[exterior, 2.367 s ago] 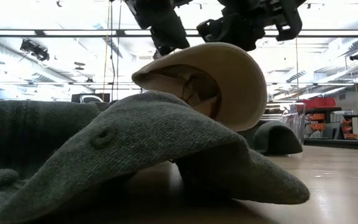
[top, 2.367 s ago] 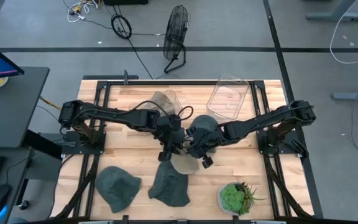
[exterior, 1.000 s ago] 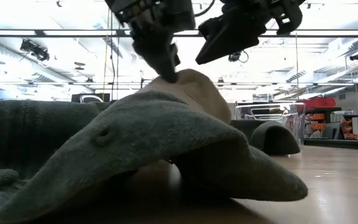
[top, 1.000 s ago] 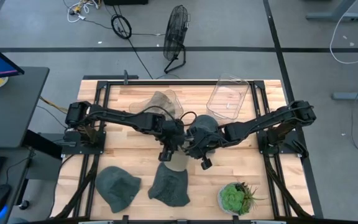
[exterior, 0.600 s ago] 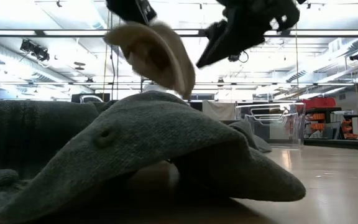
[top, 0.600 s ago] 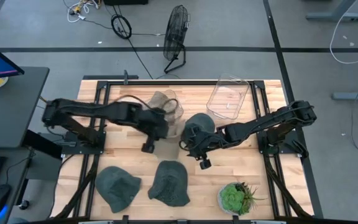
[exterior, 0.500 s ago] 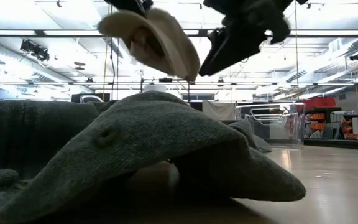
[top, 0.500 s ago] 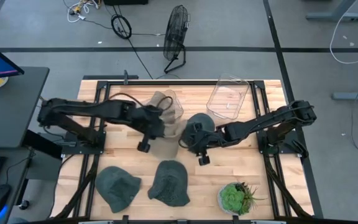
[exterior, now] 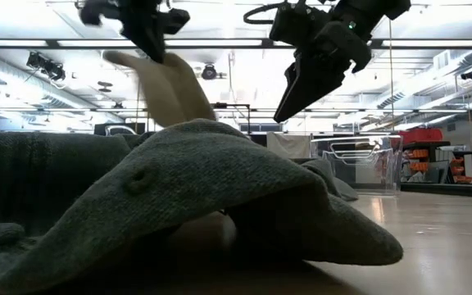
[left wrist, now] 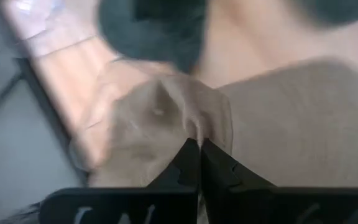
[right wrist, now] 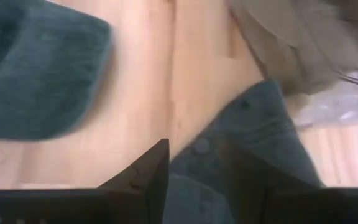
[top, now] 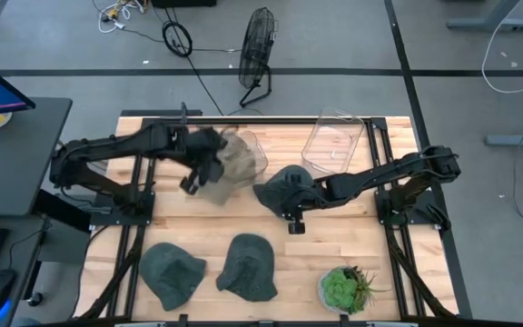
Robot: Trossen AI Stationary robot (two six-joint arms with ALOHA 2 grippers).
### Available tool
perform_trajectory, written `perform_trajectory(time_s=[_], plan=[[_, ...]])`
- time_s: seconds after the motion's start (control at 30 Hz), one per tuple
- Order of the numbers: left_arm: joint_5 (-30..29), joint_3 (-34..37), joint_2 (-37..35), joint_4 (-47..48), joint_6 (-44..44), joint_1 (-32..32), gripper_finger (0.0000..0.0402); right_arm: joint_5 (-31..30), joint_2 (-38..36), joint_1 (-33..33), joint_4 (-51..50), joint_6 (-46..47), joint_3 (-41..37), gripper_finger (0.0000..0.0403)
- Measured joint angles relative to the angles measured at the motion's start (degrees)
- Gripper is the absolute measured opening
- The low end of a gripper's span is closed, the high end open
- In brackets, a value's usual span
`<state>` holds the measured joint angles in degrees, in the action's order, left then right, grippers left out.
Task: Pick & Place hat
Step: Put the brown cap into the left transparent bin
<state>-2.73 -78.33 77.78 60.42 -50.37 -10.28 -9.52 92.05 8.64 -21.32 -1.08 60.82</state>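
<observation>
Beige hat (top: pixel 228 168) — pinched in closed left tool (top: pixel 209 165), toward tabletop's (top: pixel 352 232) back-left | right tool (top: pixel 291 211) open, empty — beside dark hat (top: pixel 280 186)

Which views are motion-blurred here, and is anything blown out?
High view: the left gripper and its beige fabric hat are smeared. Left wrist view: the hat is soft throughout. Low view: the ceiling lights are overexposed.
</observation>
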Motion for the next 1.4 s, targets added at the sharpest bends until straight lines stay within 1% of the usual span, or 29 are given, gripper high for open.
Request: perform_trajectory(time_s=[0.07,0.17,0.27,0.37,0.47,0.67,0.87,0.93,0.97,1.1,1.17,1.23,1.4], plan=[[-0.1,0.0,0.0,-2.6,-7.6,-3.1,0.0003,0.5,0.0,0.4,0.1,-0.6,0.0,0.0137],[0.1,0.0,0.0,-3.9,-18.5,-6.8,0.0003,0.5,0.0,0.6,0.3,-1.1,0.0,0.0132],[1.9,0.0,1.0,-3.8,-24.5,-8.8,0.0003,0.5,0.0,0.5,0.2,-0.9,0.0,0.0127],[4.5,0.0,1.8,-4.5,-28.3,-9.3,0.0003,0.5,0.0,0.5,0.2,-2.3,0.0,0.0124],[5.7,0.0,3.2,-4.6,-29.8,-9.5,0.0003,0.5,0.0,0.4,0.5,-3.4,0.0,0.0123],[5.5,0.0,8.4,-1.1,-28.4,-9.9,0.0003,0.5,0.0,0.4,0.9,-3.5,0.0,0.0123],[5.6,0.0,12.3,-1.4,-29.3,-9.7,0.0003,0.5,0.0,0.4,1.0,-3.5,0.0,0.0123],[5.5,0.0,13.5,-1.4,-26.3,-10.1,0.0003,0.5,0.0,0.4,0.9,-3.1,0.0,0.0123],[5.4,0.0,14.2,-1.6,-23.3,-10.3,0.0005,0.5,0.0,0.4,0.9,-2.7,0.0,0.0123],[5.1,0.0,17.6,-2.5,-4.3,-11.1,0.0024,0.5,0.0,0.4,0.9,-2.4,0.0,0.0123],[5.0,-0.1,18.9,-2.5,2.1,-11.6,0.0035,0.5,0.0,0.4,0.7,-2.4,0.0,0.0123],[4.0,-0.1,19.8,-2.5,5.6,-12.0,0.0047,0.5,0.0,0.4,0.7,-2.4,0.0,0.0123],[2.6,-0.1,20.2,-2.6,8.6,-12.4,0.0084,0.5,0.0,0.4,0.7,-2.3,0.0,0.0123]])
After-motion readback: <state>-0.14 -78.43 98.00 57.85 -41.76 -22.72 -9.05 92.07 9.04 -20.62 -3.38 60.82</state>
